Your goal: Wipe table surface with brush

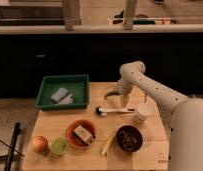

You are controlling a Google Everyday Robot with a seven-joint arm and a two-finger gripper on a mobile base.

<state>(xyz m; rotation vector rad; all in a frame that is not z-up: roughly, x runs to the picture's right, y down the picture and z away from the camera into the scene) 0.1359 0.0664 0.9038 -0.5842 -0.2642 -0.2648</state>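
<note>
The light tan wooden table surface [100, 155] fills the lower middle of the camera view. The brush [115, 110] lies flat on it near the centre, its dark round bristle head to the left and its slim white handle pointing right. My gripper [111, 95] hangs at the end of the white arm [145, 85], just above and slightly behind the brush, apart from it.
A green plastic tray [45, 102] with pale items sits at the back left. An orange bowl [71, 137], a dark bowl [129, 138], pale yellow-green stalks [108, 143], an orange fruit [39, 144] and a green fruit [58, 146] lie along the front, and a white cup stands at the middle right.
</note>
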